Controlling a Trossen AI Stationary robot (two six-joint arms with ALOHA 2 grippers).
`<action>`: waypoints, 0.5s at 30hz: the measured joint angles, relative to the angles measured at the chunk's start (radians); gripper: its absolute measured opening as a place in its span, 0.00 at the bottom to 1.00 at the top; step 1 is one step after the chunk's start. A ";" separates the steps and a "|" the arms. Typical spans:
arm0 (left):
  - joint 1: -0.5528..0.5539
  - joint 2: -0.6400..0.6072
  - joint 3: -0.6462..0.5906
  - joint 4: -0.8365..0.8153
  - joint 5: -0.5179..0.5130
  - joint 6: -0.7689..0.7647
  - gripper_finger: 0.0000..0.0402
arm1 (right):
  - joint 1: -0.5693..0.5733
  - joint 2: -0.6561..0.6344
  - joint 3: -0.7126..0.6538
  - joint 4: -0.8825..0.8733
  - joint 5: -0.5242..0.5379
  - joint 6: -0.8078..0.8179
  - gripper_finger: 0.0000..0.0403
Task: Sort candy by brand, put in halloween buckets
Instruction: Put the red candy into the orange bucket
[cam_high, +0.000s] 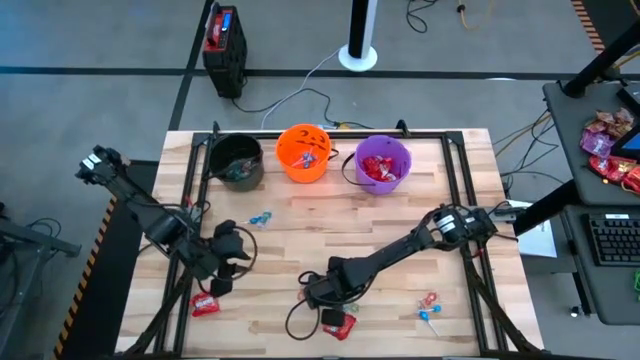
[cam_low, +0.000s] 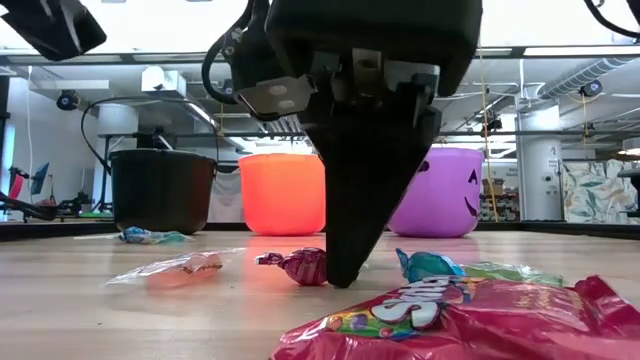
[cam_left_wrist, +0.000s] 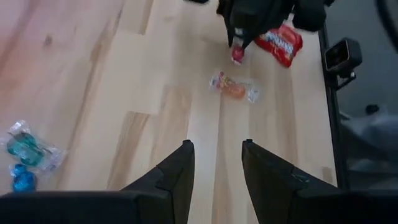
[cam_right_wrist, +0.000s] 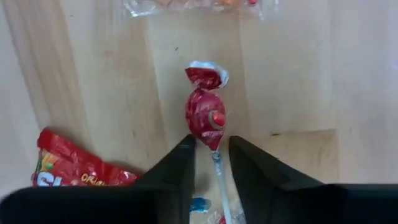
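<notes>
My right gripper (cam_right_wrist: 211, 144) points down at the table's near middle (cam_high: 312, 295). Its fingers are closing on either side of the stick (cam_right_wrist: 217, 174) of a red-wrapped lollipop (cam_right_wrist: 207, 112) lying flat on the wood. I cannot see them touching it. My left gripper (cam_left_wrist: 217, 149) hangs open over bare wood at the near left (cam_high: 225, 275). A red packet (cam_high: 338, 322) lies by the right gripper and another (cam_high: 205, 305) near the left one. An orange sweet in clear wrap (cam_left_wrist: 234, 87) lies beside the lollipop. The black (cam_high: 238, 160), orange (cam_high: 303, 152) and purple (cam_high: 382, 163) buckets stand along the far edge.
A blue twist-wrapped sweet (cam_high: 262, 218) lies mid-table, and a few more sweets (cam_high: 428, 306) lie at the near right. A black frame (cam_high: 330, 134) runs round the table's edges. Bare wood lies between the buckets and the arms.
</notes>
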 joint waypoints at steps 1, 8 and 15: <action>0.000 -0.006 0.000 0.001 -0.014 0.001 0.29 | -0.003 0.000 -0.001 0.000 0.002 0.001 0.18; 0.000 -0.025 -0.003 -0.002 -0.036 0.005 0.29 | -0.032 -0.017 -0.004 0.009 0.005 -0.042 0.03; 0.000 -0.026 -0.003 0.000 -0.041 -0.015 0.29 | -0.127 -0.137 -0.006 0.016 0.048 -0.108 0.03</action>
